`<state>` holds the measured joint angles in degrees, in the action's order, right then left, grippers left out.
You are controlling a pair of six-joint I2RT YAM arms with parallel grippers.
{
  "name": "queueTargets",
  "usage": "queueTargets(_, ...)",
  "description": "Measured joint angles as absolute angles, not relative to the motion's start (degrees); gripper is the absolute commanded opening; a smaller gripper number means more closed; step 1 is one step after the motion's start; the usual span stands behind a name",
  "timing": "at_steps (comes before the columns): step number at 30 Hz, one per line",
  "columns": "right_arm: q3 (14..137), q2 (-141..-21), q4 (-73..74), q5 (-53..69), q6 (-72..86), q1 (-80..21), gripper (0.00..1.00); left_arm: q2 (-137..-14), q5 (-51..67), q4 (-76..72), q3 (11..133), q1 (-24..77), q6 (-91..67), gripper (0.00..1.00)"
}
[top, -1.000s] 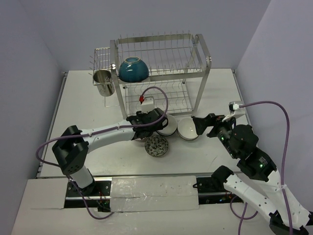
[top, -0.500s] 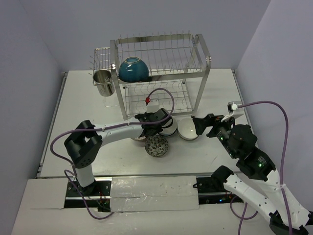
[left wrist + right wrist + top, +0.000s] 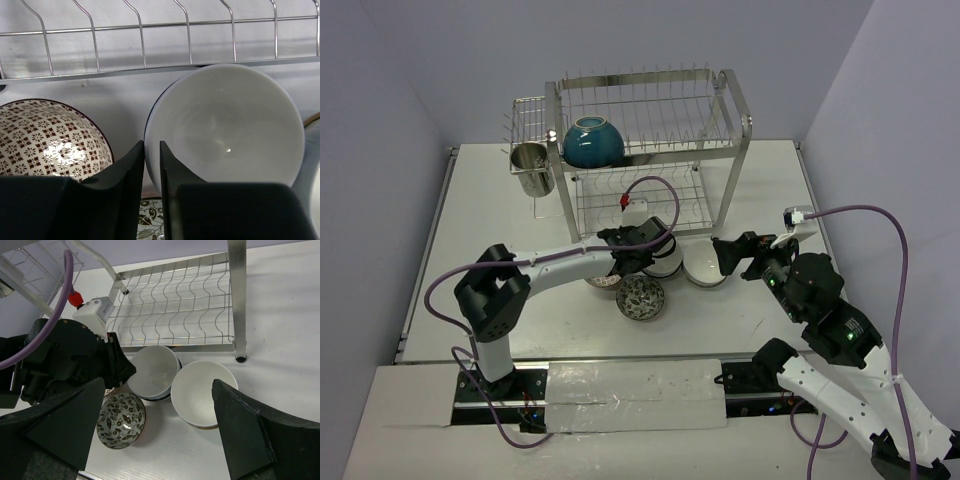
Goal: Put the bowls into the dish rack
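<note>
Left gripper is closing on rim of plain white round ceramic bowl, sat on white table just in front of two-tier steel wire dish rack. Right gripper is held wide open, empty. Grip should be confirmed firm, then bowl lifted straight up & tilted btwn prongs.

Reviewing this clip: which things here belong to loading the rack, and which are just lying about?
Part of the job:
- dish rack
- teal bowl, already on the top tier
- white bowl, rim about to be pinched by the left gripper
- second white bowl
- leaf-patterned bowl
- brown-patterned bowl

Just lying about:
- steel cup at the rack's left end
</note>
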<state>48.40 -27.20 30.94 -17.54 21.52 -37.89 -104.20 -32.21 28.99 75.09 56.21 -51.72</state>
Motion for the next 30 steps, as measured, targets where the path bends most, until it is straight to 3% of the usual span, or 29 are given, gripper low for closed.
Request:
queueTargets(9,48.4,-27.3,30.9,-17.5,21.3,-37.9,0.95,-104.9,-32.3,30.1,76.0,55.7,-51.2,0.11)
queueTargets(12,48.4,-27.5,30.8,-17.5,21.3,-37.9,0.95,-104.9,-32.3,30.1,76.2,55.5,-51.1,0.0)
queueTargets(23,48.4,-28.0,29.6,-17.3,21.1,-37.9,0.95,-103.4,-32.4,30.3,76.4,55.5,-46.6,0.0)
queueTargets(30,48.4,-28.7,29.1,-17.3,21.1,-37.9,0.95,-95.8,-32.9,30.1,76.5,55.5,-39.0,0.0)
